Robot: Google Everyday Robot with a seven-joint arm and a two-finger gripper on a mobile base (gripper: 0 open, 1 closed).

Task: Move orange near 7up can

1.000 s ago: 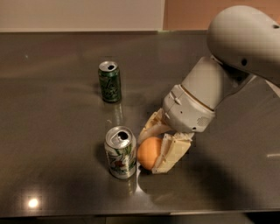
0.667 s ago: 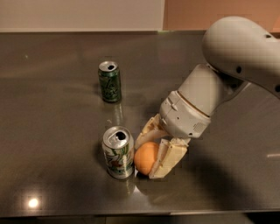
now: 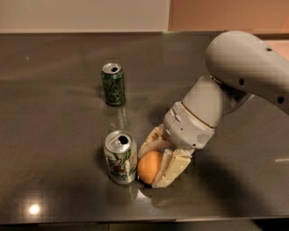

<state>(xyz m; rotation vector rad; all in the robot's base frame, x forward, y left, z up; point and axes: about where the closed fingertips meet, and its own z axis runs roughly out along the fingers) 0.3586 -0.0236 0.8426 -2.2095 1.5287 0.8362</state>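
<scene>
I'm setting the orange beside the 7up can, gripper opening to release it from between 2 fingers.

Smooth round orange, being released from the gripper, just beside the upright silver-white, green-streaked 7up can.

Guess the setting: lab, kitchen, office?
Likely an office kitchenette: dark polished counter, 7up can and green can on it, pale wall behind. The claw is releasing the orange beside the 7up can.
</scene>
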